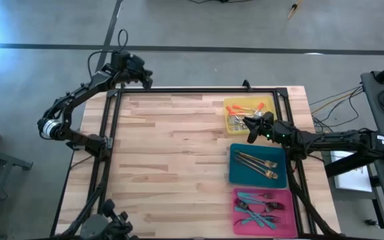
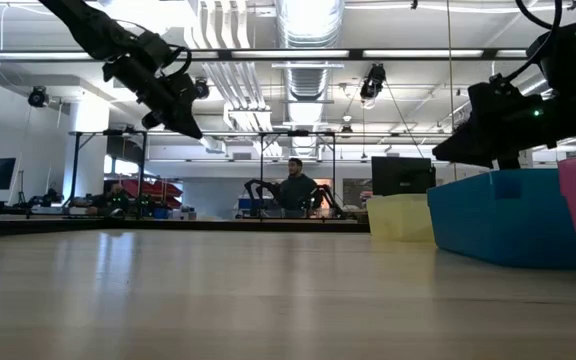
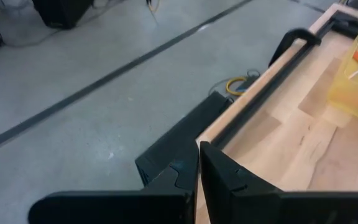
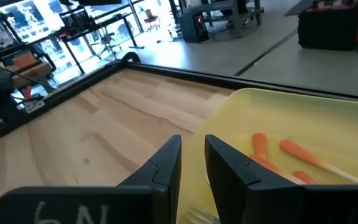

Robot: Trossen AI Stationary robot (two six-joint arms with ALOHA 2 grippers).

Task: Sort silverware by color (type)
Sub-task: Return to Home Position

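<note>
Two arms at table edges: left fingers pressed together, right fingers slightly parted over yellow tray.

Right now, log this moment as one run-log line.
left gripper: shut, parked at far-left table corner | right gripper: over yellow tray, grip unclear | orange-handled silverware: in yellow tray
</note>
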